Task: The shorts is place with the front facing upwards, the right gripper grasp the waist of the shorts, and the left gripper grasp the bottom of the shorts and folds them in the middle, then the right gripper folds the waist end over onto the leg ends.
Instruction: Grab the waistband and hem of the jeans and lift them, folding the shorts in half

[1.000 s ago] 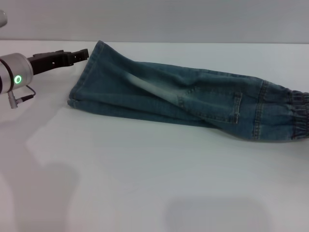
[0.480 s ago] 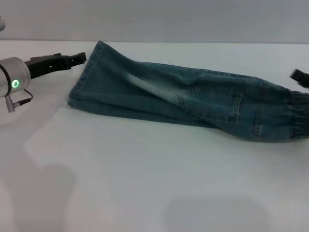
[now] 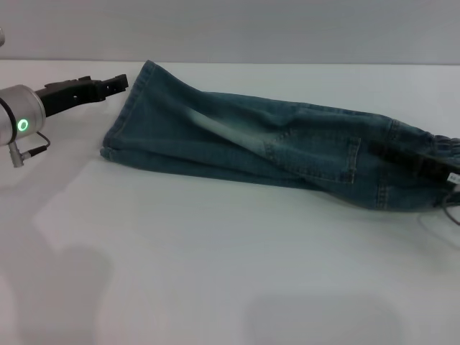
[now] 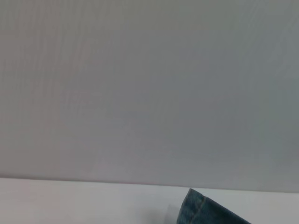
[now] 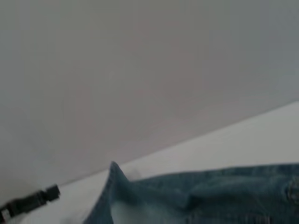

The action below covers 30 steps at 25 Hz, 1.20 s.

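The blue denim shorts lie folded lengthwise across the white table, and they also show in the right wrist view. The leg ends point left. The ruched waist lies at the far right, partly covered. My left gripper hovers just left of the far hem corner, apart from the cloth, and appears far off in the right wrist view. That corner shows in the left wrist view. My right gripper is a dark blurred shape low over the waist end.
The table's back edge runs just behind the shorts, against a plain grey wall. A thin cable trails off the right arm near the right edge. Bare tabletop spreads in front of the shorts.
The right gripper came in from the right edge and now sits over the waist end. The left gripper drew back slightly left and then held still. The shorts have not moved.
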Available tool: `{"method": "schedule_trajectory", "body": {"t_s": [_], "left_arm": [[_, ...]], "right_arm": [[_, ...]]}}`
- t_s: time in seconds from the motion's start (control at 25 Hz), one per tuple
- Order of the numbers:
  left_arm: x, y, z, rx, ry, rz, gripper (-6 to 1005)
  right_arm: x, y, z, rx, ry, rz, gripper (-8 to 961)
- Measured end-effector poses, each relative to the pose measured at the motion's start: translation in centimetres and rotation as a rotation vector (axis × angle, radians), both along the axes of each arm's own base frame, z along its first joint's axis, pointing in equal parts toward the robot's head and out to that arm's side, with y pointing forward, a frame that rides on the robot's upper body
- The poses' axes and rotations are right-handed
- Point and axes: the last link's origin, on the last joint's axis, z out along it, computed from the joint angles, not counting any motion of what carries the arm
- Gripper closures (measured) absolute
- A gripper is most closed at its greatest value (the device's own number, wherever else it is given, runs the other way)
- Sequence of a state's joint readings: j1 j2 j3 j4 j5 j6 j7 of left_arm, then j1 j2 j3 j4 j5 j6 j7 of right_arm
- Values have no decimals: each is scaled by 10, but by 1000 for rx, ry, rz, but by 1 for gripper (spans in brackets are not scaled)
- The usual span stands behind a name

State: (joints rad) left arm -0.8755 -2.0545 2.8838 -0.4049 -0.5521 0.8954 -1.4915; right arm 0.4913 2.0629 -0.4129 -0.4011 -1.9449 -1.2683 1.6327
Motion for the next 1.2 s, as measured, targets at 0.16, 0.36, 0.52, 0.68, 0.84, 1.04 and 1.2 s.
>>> {"method": "schedule_trajectory", "body": {"t_s": [0.16,0.36,0.52,0.68,0.84,1.04,1.2], "left_arm": [[2,1,-1,4,-11,-1,181],[4,0,-5,-4,-22,-2,181],[3,-1,-8,-9,-28,1,183],[2,-2,-8,-7,-30,4,181],[1,-3,-8,-2,-37,10,181],[-3,-6,-7,4,-49,18,182],[-3,-6,-7,4,-51,19,182]], "right_arm": [[3,2,-6,-11,-43,-13,408],[11,7,-4,16,-85,-60,408],[15,14,0,50,-107,-94,409],[10,22,10,112,-96,-78,409],[12,26,16,145,-105,-87,408],[21,29,22,177,-154,-129,408],[29,33,25,209,-214,-162,408]]}}
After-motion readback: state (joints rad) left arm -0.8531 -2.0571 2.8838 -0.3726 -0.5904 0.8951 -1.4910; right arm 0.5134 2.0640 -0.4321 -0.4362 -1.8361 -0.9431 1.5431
